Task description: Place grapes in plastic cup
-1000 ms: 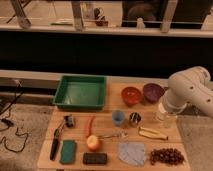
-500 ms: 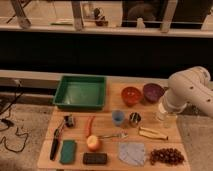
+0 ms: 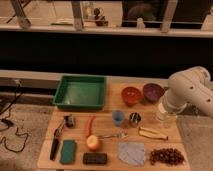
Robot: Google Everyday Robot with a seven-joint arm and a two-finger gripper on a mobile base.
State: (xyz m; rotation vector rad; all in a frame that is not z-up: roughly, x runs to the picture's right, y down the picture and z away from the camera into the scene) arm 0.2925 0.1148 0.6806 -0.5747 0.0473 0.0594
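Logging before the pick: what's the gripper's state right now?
Gripper: cannot be told; it hangs at the table's right side, apart from the grapes.

— Where is the arm?
— The white arm fills the right edge, its thick elbow raised and the forearm sloping down to the left.
— And the claw?
— The claw hangs at the arm's low end, pointing down over the right side of the bench.

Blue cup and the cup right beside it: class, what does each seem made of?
Blue cup: probably plastic, matte, evenly coloured. Neighbouring cup: likely metal, shiny grey with glints. The gripper hangs right of them, near the table's right edge.
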